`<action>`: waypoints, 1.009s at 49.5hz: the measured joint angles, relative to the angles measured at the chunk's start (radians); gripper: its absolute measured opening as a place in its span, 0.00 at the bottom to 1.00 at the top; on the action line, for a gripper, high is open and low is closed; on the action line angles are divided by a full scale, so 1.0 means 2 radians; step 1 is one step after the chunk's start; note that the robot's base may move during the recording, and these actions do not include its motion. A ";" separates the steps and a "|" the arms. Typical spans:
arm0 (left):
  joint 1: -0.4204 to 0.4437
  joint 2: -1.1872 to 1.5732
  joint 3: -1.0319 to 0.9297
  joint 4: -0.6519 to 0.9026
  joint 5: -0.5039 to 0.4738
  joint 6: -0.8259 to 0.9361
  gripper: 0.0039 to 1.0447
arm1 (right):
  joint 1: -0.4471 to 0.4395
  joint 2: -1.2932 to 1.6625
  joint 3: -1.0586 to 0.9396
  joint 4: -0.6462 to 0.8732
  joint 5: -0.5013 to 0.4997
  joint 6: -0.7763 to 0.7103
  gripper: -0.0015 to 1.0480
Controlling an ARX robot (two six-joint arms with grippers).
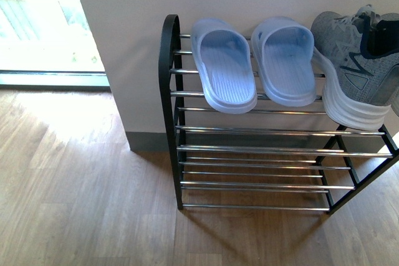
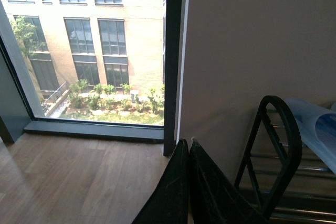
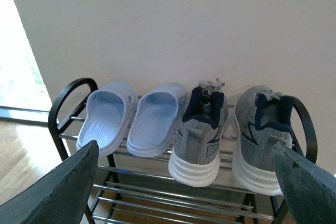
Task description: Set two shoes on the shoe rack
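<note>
**Four shoes on the top tier, both grippers empty**

A pale wall backs a light wood-plank floor [image 1: 75, 179], and a tall window [image 2: 89, 45] to the left looks out on a brick building and a planted courtyard. The shoe rack [image 1: 169, 110] stands against the wall, black arched sides carrying chrome rods in several tiers.

All the footwear sits on the top tier, toes toward the wall and heels at the front edge. From the rack's left end, the two pale-blue slides [image 1: 222, 66] [image 1: 285, 60] lie side by side, close but apart. Just beside them come the grey sneakers: the right wrist view shows the inner sneaker [image 3: 202, 132] next to the second slide [image 3: 156, 120], then the outer sneaker [image 3: 262, 135] by the far arched side. The front view catches only one sneaker [image 1: 358, 66], cut by the frame edge. The lower tiers hold bare rods.

The left gripper [image 2: 189, 187] hangs beside the rack's left arch, its two dark fingers pressed together with nothing between. The right gripper [image 3: 184, 182] faces the rack from in front, fingers [image 3: 58, 192] spread wide, away from the shoes.
</note>
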 joint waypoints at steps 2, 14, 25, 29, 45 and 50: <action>0.000 -0.010 0.000 -0.010 0.000 0.000 0.01 | 0.000 0.000 0.000 0.000 0.000 0.000 0.91; 0.000 -0.052 0.000 -0.050 0.000 0.000 0.01 | 0.000 0.000 0.000 0.000 0.000 0.000 0.91; 0.000 -0.094 0.000 -0.091 0.000 0.000 0.01 | 0.000 0.000 0.000 0.000 0.000 0.000 0.91; 0.000 -0.103 0.000 -0.101 0.000 0.000 0.01 | 0.000 0.000 0.000 0.000 0.000 0.000 0.91; 0.000 -0.196 0.000 -0.204 0.000 0.000 0.01 | 0.000 0.000 0.000 0.000 0.000 0.000 0.91; 0.000 -0.197 0.000 -0.204 0.000 0.000 0.11 | 0.000 0.000 0.000 0.000 0.000 0.000 0.91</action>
